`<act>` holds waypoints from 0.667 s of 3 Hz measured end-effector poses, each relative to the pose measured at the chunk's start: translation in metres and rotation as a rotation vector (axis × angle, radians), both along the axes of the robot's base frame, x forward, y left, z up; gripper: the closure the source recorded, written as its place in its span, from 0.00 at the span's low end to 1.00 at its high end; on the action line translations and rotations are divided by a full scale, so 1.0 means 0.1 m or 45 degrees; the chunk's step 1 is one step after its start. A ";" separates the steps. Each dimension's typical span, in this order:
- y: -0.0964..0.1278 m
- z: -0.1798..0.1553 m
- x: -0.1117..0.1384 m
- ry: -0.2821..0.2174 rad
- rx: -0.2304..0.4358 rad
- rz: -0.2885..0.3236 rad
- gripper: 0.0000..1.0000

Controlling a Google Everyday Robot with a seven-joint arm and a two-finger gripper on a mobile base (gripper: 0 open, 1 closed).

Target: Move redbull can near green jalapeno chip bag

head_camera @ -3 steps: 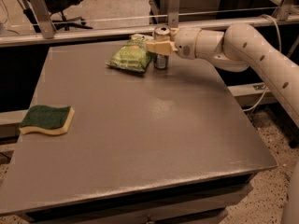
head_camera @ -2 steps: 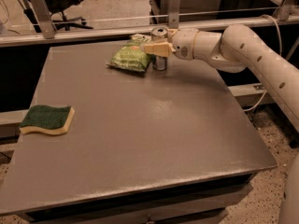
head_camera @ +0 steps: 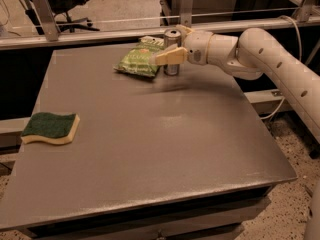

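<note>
Standing upright at the far edge of the worktop (head_camera: 150,144), the can (head_camera: 172,36) sits just beside the green chip bag (head_camera: 136,62), on the bag's right and perhaps touching it. The claw (head_camera: 166,54) reaches in sideways from the right and is open beside the can's middle, though the far side of the claw is hidden. Opening wide before pulling away likely keeps so slim a can from tipping. With the two this close, the move looks all but finished, with only pulling the claw away remaining. Neither the can's top nor the crumpled bag shows any contents. A sponge (head_camera: 50,128) lies well apart at the left edge.
</note>
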State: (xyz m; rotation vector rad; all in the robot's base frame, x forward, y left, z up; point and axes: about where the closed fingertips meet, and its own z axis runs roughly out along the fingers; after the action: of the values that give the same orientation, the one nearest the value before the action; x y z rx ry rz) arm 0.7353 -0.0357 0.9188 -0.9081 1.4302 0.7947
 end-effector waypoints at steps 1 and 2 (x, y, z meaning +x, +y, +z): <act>-0.04 0.10 -0.10 0.001 0.030 0.023 0.00; -0.31 0.35 -0.47 -0.046 -0.066 0.042 0.00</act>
State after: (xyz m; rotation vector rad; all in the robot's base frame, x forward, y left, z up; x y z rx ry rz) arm 0.6884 -0.0670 0.9543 -0.9830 1.4128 0.7650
